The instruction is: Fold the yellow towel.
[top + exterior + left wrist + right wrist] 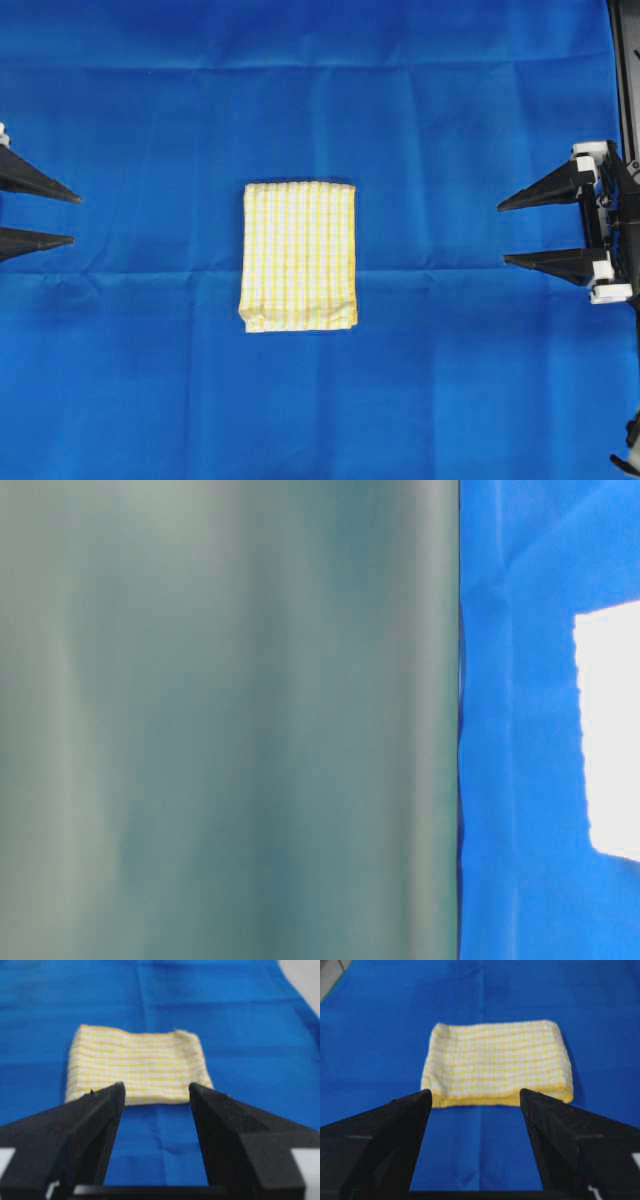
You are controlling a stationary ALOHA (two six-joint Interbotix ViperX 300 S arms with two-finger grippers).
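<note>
Yellow towel [298,256]: one item, thin checked cloth in pale yellow and white, lying as a compact layered rectangle near the middle of the blue cloth [150,120] that covers the work surface; long sides run up and down in the overhead view, stacked edges showing along the bottom and lower right. Condition: folded several layers thick, edges fairly square, a slight pucker at one corner in the left wrist view. Left gripper [72,219]: at the left edge of the overhead view, well apart from the towel, jaws parted to a moderate gap, nothing between them; its wrist camera looks across bare blue cloth to the towel's near edge. Right gripper [503,234]: at the right edge, likewise well apart, jaws spread wide and empty, facing the towel's folded edge. Table-level view: mostly blocked by a blurred grey-green surface; only a strip of blue cloth and a washed-out patch of the towel [610,730] show. Step in hand, as judged: folding appears complete, both arms standing clear. Next move: probably none on the towel beyond parking the arms; should a further fold be wanted, each gripper would need to approach and pinch an end.
</note>
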